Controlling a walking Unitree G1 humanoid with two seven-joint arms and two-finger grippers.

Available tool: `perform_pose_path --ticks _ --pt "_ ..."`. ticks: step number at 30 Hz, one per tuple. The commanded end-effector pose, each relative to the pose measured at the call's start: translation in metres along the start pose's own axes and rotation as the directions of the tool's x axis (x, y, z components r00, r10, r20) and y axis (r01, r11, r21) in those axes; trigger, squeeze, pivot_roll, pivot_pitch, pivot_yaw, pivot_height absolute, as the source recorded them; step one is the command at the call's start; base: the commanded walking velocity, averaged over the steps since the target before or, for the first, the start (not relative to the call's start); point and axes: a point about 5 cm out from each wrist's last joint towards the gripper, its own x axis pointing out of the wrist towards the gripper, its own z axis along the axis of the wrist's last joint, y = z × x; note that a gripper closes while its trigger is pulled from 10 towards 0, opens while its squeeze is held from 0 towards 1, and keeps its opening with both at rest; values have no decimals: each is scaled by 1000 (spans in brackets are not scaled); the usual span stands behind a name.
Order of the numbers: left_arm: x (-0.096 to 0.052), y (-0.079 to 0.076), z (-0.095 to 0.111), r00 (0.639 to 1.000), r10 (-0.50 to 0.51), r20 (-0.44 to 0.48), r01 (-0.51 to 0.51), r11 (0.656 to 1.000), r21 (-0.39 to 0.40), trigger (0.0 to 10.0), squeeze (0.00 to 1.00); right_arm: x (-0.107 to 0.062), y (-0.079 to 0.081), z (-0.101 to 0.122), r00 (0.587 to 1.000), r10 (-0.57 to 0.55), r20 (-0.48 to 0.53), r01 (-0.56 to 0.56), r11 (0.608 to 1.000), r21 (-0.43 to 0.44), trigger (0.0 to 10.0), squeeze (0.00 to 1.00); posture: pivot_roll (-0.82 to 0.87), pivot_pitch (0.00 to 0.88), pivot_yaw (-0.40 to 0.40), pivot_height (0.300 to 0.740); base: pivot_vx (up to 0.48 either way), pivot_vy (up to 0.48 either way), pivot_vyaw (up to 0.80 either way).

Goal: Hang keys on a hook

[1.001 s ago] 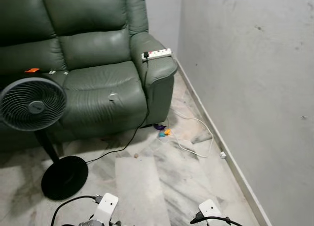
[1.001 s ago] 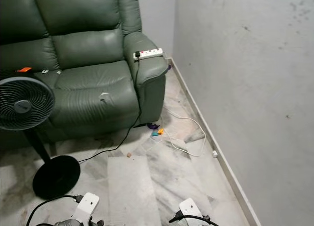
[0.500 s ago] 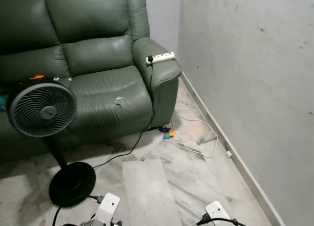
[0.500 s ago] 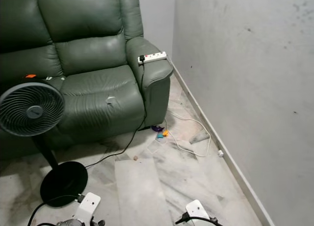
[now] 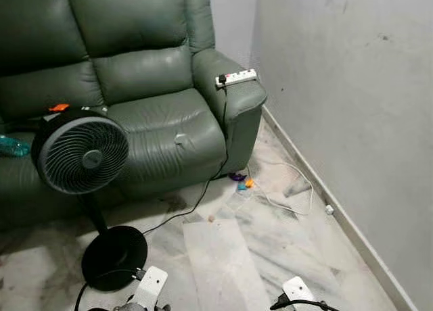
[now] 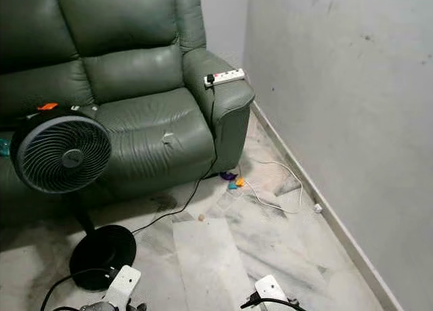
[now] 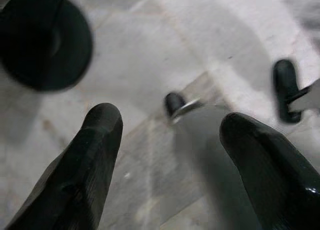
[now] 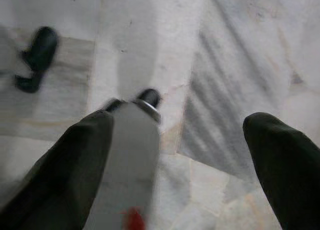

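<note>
Home living rm, green leather sofa (image 5: pixel 135 88) upper left, standing fan (image 5: pixel 81 155) left-ctr, power strip (image 5: pixel 237 77) on sofa arm, marble floor (image 5: pixel 223 257) w/ loose cables, plain wall (image 5: pixel 352 88) at right

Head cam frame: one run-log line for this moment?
phase: walking | ahead: green sofa, standing fan, power strip on armrest | left end effector: open, empty | right end effector: open, empty | keys, hook: not seen

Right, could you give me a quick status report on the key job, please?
Left gripper and right gripper open, empty, hanging over marble floor. No keys or hook sighted. Standing fan and green sofa ahead-left, loose cables by the wall.
</note>
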Motion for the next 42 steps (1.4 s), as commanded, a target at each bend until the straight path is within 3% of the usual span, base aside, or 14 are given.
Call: perform_pose_path --ticks 1,11,42 --pt "0 -1 -2 1000 -4 -9 4 1000 -1 10000 0 0 -1 1 1000 -3 3 3 1000 -7 10000 0 60 55 6 740 0 0 0" --pt "0 -2 -2 1000 -13 -3 13 1000 1 10000 0 0 -1 0 1000 -2 1 2 1000 -11 10000 0 58 57 5 740 0 0 0" --pt "0 -2 -3 1000 -24 -8 24 1000 6 10000 0 0 0 0 1000 0 -1 0 1000 -18 10000 0 58 59 7 740 305 0 0"
